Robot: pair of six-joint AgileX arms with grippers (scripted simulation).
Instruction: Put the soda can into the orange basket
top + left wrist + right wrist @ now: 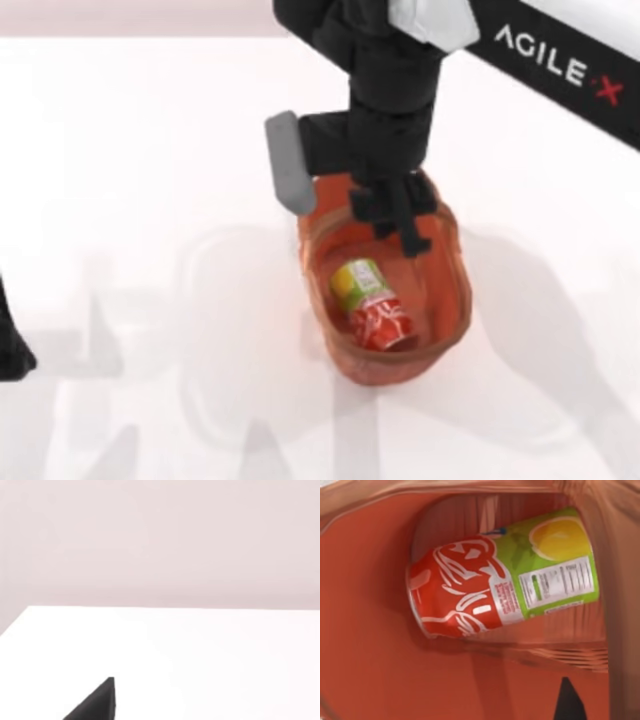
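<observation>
Can (372,304) lies on its side inside the basket (452,240), red end toward the near rim, green end toward the middle; nothing grips it. Basket is held up off the surface, about the middle, a bit right of centre. Right end effector (400,222) hangs over the basket's far end, at the rim, fingers holding it, clear of the can. Right wrist view looks straight down into the basket: can (505,575) resting on the slatted floor against the wall (365,605). Left arm (12,350) parked at the surface's left edge; its end effector state: cannot tell. Step, as I judge it: drop done, task basically complete. Next: set basket down, let go, lift right arm straight up and back w/o clipping rim or handles.
</observation>
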